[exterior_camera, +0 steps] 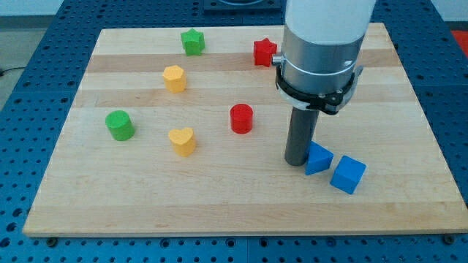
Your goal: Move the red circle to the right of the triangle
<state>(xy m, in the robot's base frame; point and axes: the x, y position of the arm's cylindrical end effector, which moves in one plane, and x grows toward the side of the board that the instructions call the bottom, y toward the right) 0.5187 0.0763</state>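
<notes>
Item: red circle [241, 118], upright on the surface [409, 109], mid-board, well left of the blue triangle [317, 158]. My tip [297, 162] rests just beside the triangle's left face; no fingers fitted, so no open or closed state applies. Advised: circle round to the red circle's left, push rightward past the triangle, likely above it, since the blue cube [347, 174] stands close on its right. Hidden: the arm covers board behind it, partly masking the red star [264, 52].

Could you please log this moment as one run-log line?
tip touching blue triangle, left side | red circle up-left of tip, apart | blue cube right of triangle | move pending
</notes>
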